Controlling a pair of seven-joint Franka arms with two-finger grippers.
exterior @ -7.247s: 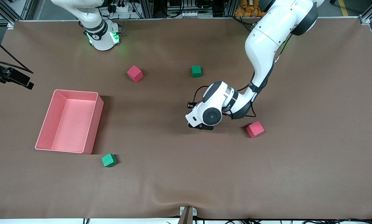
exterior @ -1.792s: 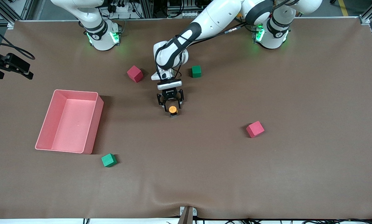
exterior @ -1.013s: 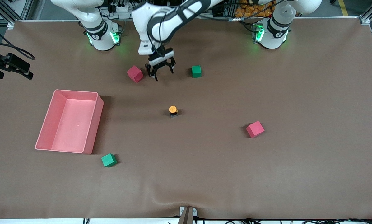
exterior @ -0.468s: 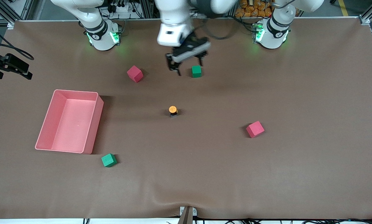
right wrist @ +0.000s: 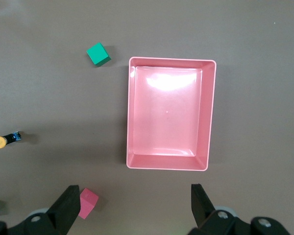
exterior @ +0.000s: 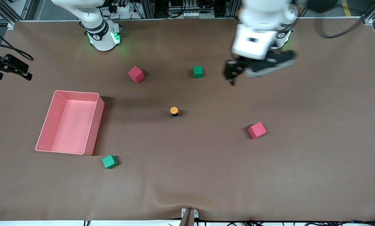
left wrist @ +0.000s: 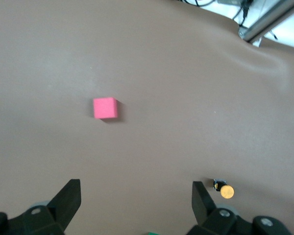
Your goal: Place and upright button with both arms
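Brown matting covers the whole table, and I read it from the right arm's end across. My right gripper waits high over the pink bin; in its wrist view the fingers stand wide apart with nothing between them. One green cube sits near the bin's corner that is closest to the front camera. A red cube lies farther from that camera, toward the bases.

Mid-table I see the button standing upright, orange cap on top of its black body, alone and well apart from every cube and both grippers. A second green cube lies farther from the front camera than the button.

My left gripper hangs over bare mat toward the left arm's end, beside that green cube, blurred in the front view. Its wrist view shows its fingers spread fully and empty. Another red cube rests toward the left arm's end, slightly nearer the front camera than the button.
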